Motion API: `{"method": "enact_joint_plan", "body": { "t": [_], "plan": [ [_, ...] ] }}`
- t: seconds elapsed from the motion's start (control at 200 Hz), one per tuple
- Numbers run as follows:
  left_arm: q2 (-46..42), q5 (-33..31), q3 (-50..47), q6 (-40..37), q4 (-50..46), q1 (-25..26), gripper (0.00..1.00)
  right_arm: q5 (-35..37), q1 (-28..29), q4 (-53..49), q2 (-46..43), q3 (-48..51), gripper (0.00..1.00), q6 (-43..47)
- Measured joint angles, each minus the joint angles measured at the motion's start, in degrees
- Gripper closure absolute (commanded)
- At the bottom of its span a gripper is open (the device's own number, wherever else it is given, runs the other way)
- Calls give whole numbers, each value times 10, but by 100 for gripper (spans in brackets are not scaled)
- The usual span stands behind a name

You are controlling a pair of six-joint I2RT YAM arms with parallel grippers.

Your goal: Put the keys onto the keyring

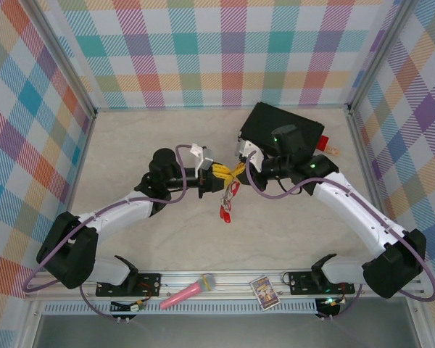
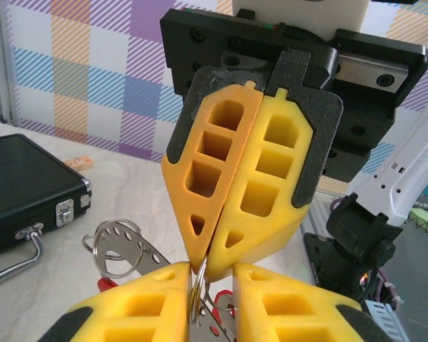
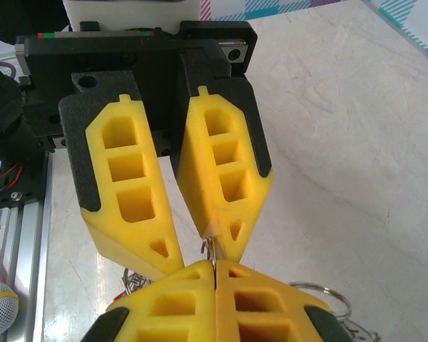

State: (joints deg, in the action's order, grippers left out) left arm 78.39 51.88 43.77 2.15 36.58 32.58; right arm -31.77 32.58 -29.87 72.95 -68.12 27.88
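Holding the keyring (image 3: 211,248) pinched above the worktop (image 1: 167,232), the right claw (image 3: 214,267) was fully closed. The left claw (image 2: 212,271) stood narrowly apart around the same wire. The keys (image 1: 225,209) hung below. Risk: an uneven pull could twist the ring free and drop everything.

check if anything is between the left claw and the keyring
Nothing visible. The thin grey metal keyring runs right between the yellow fingertips of the left claw, and the right claw, tip to tip opposite, is shut on it.
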Motion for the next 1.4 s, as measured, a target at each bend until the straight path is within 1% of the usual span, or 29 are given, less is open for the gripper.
{"method": "enact_joint_plan", "body": {
  "t": [0.125,0.21,0.305,0.395,0.45,0.68,0.695,0.755,0.805,0.945,1.22,1.4],
  "plan": [
    [0,2,-4,2,10,-1,81,7,2,4,0,0,100,0],
    [0,2,-4,5,11,-1,84,9,2,5,-1,0,100,-2],
    [0,2,-4,10,14,-1,90,12,2,6,-3,0,100,-2],
    [0,1,-4,12,16,-2,92,12,1,7,-4,0,100,-2],
    [0,1,-4,14,15,-2,100,12,2,6,-4,0,100,-2],
    [2,2,-4,13,18,-2,100,12,1,7,-4,0,100,-4],
    [2,2,-4,13,19,-2,100,12,1,7,-4,0,97,-4],
    [3,2,-4,14,22,-2,100,12,1,7,-5,0,82,-9],
    [4,3,-4,15,27,-2,100,16,1,11,-7,0,73,-16],
    [4,6,-5,26,59,-2,100,31,-2,37,-26,11,64,-45],
    [4,-16,-19,84,156,-2,100,35,-1,121,-125,92,63,-131],
    [4,-25,-24,132,229,-2,100,43,-1,187,-162,154,64,-179]
  ]
}}
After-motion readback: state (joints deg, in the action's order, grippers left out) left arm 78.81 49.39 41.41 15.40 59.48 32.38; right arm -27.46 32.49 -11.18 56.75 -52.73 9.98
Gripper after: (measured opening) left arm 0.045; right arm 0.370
